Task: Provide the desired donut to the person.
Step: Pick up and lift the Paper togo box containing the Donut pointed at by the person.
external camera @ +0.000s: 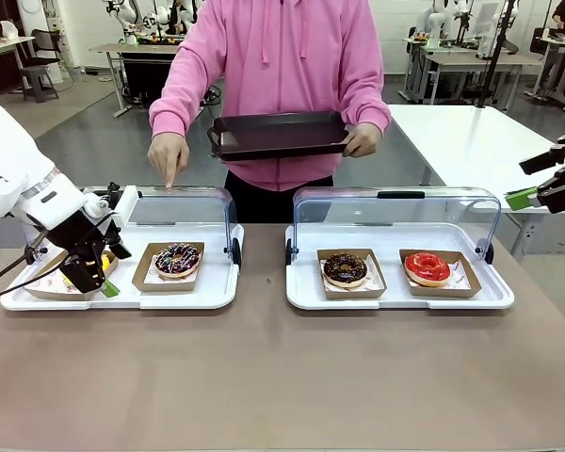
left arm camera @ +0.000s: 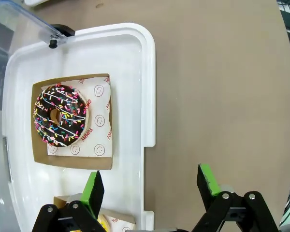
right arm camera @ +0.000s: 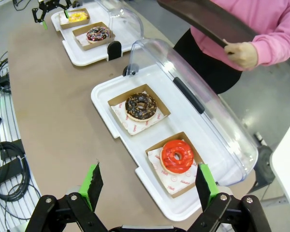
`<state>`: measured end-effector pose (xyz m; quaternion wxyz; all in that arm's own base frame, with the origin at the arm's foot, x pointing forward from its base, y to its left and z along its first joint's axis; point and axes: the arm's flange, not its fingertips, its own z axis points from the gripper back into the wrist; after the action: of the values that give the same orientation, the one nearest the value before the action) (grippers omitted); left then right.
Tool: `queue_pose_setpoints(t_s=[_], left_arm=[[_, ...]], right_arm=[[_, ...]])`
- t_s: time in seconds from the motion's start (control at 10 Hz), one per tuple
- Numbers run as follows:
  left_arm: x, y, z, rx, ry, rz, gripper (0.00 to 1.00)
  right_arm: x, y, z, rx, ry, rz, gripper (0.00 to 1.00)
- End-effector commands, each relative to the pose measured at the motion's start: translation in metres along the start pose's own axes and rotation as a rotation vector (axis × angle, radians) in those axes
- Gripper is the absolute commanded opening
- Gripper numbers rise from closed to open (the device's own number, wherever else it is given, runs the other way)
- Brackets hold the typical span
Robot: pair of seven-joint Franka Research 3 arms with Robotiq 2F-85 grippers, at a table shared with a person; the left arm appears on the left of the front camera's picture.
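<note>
The person (external camera: 273,85) in a pink hoodie stands across the table, holding a dark tray (external camera: 278,135) in one hand. The other hand (external camera: 168,155) points a finger down at the left cover, roughly above the chocolate sprinkle donut (external camera: 177,259) (left arm camera: 60,115). My left gripper (external camera: 99,278) (left arm camera: 150,186) hangs open over the left tray's front edge. It is beside a yellow donut (left arm camera: 104,223) and has nothing between its fingers. My right gripper (external camera: 546,184) (right arm camera: 149,183) is open, high at the right, out past the red donut (right arm camera: 177,156).
Two white trays (external camera: 217,287) (external camera: 301,292) with raised clear covers (external camera: 193,212) (external camera: 395,212) stand side by side. The right one holds a chocolate donut (external camera: 345,268) and the red donut (external camera: 427,267) in cardboard boats. The near half of the brown table (external camera: 282,377) is bare. Cables (right arm camera: 7,169) lie off the table's edge.
</note>
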<state>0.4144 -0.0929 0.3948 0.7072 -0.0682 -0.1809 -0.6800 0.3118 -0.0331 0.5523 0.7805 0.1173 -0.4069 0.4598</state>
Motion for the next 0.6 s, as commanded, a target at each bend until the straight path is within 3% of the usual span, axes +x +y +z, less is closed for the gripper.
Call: queue_pose_setpoints(t_s=[0.0,0.1,0.5], left_arm=[[-0.003,-0.006,-0.002,0.024,0.029,-0.034,1.0],[0.0,0.0,0.0,0.0,0.0,0.0,1.0],[0.014,0.044,-0.051,0.017,0.085,-0.076,1.0]], right_arm=[[-0.001,-0.001,-0.003,0.009,0.001,0.006,1.0],[-0.001,-0.001,-0.003,0.009,0.001,0.006,1.0],[-0.001,-0.001,-0.003,0.009,0.001,0.006,1.0]])
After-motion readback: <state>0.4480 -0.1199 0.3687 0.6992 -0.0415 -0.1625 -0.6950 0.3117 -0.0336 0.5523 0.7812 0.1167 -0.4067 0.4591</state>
